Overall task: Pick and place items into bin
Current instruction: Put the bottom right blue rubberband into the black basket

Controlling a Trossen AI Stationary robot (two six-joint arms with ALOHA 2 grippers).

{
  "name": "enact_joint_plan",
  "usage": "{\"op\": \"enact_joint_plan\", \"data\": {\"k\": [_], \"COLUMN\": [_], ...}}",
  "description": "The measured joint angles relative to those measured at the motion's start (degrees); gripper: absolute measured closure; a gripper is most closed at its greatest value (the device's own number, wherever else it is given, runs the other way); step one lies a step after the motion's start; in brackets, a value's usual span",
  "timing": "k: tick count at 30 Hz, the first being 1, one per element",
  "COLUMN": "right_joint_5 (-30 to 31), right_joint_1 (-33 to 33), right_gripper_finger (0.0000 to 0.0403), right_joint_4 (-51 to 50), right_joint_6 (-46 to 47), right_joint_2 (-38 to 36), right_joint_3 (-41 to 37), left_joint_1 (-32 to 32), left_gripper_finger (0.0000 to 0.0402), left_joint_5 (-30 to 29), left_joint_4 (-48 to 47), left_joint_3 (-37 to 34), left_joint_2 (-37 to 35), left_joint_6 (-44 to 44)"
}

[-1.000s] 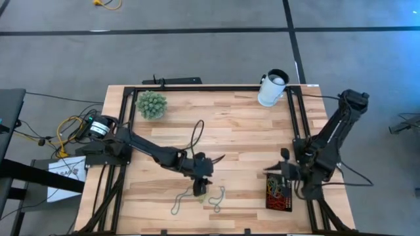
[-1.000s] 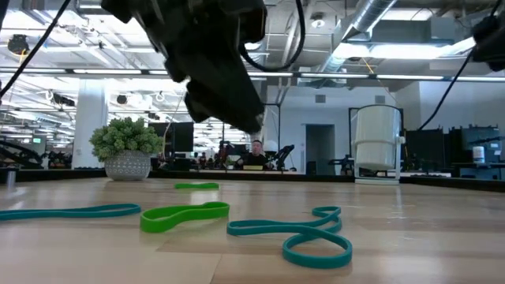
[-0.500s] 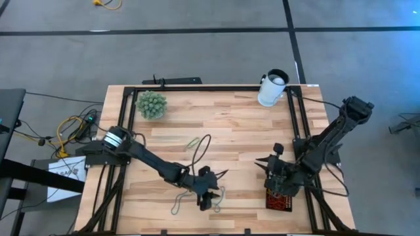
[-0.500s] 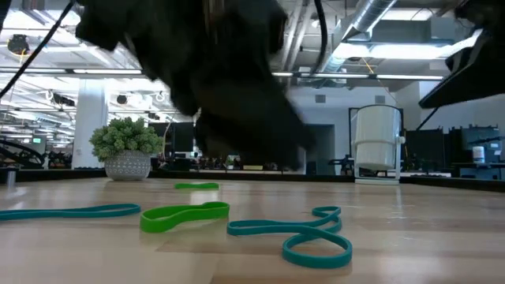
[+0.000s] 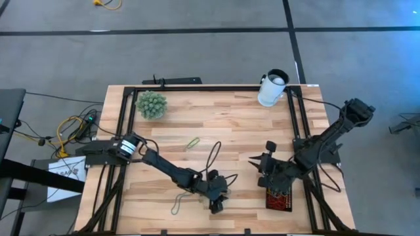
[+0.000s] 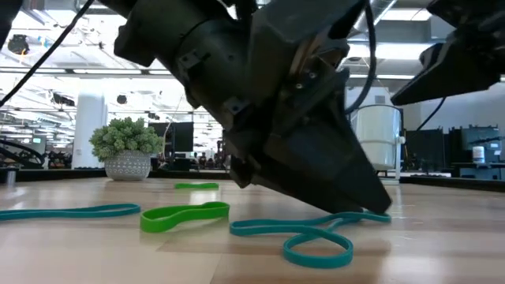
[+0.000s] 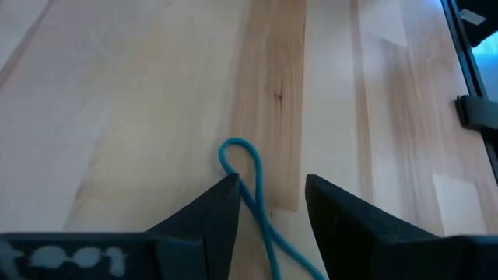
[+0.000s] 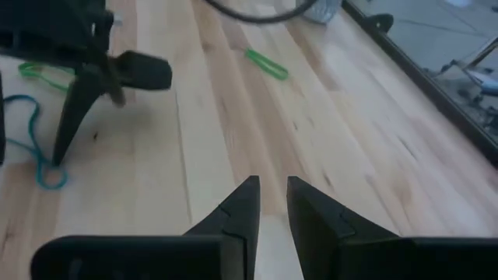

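Your target, the thin teal rubber-band loop (image 7: 247,175), lies flat on the light wooden desk (image 5: 230,124) near its front edge, twisted into a figure-eight in the low view (image 6: 312,237). Your left gripper (image 7: 268,204) is down on it: the fingers stand open, one tip on each side of the band's strand, with the curl of the loop poking out just beyond the tips. In the low view those tips touch or nearly touch the desk surface right at the band.

Just beside it on the desk you have a bright green rubber-band loop (image 6: 184,214), a long teal band (image 6: 69,211) lying flat farther out, and a small green band (image 5: 192,142) nearer the desk's middle.

The small black rectangular tray (image 5: 278,198) sits at the desk's front right corner, with red and yellow bands already inside. Your right gripper (image 8: 269,202) hangs near it over bare wood, fingers slightly parted and holding nothing.

A green spiky ball plant (image 5: 151,104) and a white cylindrical cup (image 5: 272,88) stand along the far edge.
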Motion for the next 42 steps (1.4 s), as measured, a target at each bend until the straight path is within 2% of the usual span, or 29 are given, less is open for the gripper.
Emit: {"op": "enact_joint_plan", "data": {"k": [6,9,14,16,19,23,27,32,38,42], "right_joint_5": [-4.7,-7.0,-8.7,-9.4,-10.9,-17.0,-19.0,-25.2,-24.9,-25.0], "right_joint_1": [-1.1,-1.1,-0.6,-0.2,0.6,1.8,2.8,2.8,-0.1,-3.0], "right_gripper_finger": [0.0339,0.0339,0.0339,0.0339,0.0339,0.0339,0.0339,0.0339,0.0339,0.0339], "right_joint_4": [4.1,4.5,4.6,5.0,6.3,10.9,16.2,20.9,31.7,33.2], "right_joint_6": [-2.6,-2.6,-2.5,-1.8,-0.9,-2.5,-3.0,-3.4,-10.0,-10.4], "right_joint_2": [0.0,0.0,0.0,0.0,0.0,0.0,1.2,6.1,13.4,16.4], "right_joint_3": [0.0,0.0,0.0,0.0,0.0,0.0,0.0,0.0,0.0,0.0], "left_joint_1": [-0.5,-0.6,-0.6,-0.7,-0.6,-0.5,-0.2,0.7,1.8,2.3], "left_gripper_finger": [0.0269,0.0301,0.0377,0.0394,0.0396,0.0400,0.0401,0.0401,0.0401,0.0401], "left_joint_5": [-1.1,-1.6,-3.6,-4.0,-3.9,-4.5,-6.0,-10.6,-10.5,-9.9], "left_joint_4": [-5.3,-6.7,-10.9,-11.2,-12.1,-16.0,-25.3,-37.1,-37.6,-37.4], "left_joint_3": [1.1,1.1,1.1,1.1,2.2,7.3,16.0,22.7,23.8,23.5], "left_joint_2": [0.1,0.1,0.1,0.1,0.1,0.2,0.5,0.2,0.1,0.1], "left_joint_6": [-0.7,0.3,3.5,5.0,8.0,16.1,23.0,25.4,27.2,27.2]}}
